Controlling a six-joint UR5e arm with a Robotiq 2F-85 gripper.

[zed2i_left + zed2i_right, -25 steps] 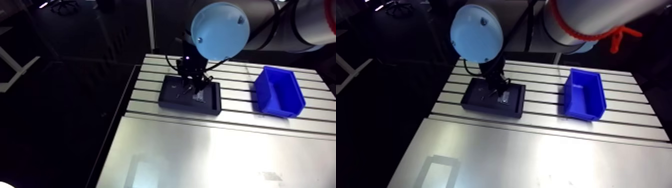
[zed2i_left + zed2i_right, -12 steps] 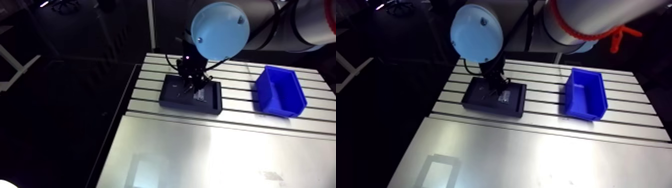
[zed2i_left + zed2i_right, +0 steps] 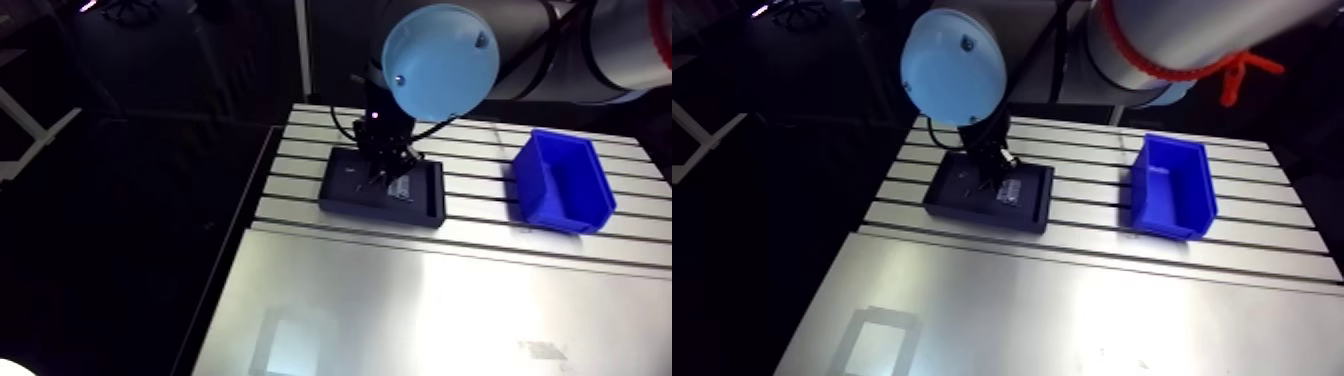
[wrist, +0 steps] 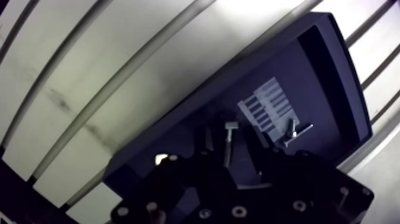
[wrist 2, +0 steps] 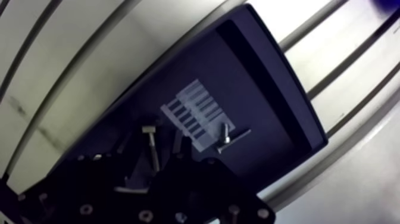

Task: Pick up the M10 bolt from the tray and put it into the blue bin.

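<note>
The M10 bolt [image 4: 228, 146] lies on the floor of the black tray [image 4: 309, 65], directly between the gripper's 2 fingers [image 4: 206, 142]. The fingers stand apart with a dark gap on either side of the shank, so they straddle the bolt without clamping it. In the wrist view the bolt's long axis runs parallel to the fingers. Its head is at the end away from the gripper [image 3: 385, 172], and the shank points back toward the gripper body. A white barcode label [image 4: 271, 107] lies just beside the head, and some smaller metal hardware [image 4: 294, 132] rests at the label's other side. In the arm view the tray sits on the far left part of the slotted table [image 3: 400, 300]. The blue bin [image 3: 570, 205] stands well apart to its right.
</note>
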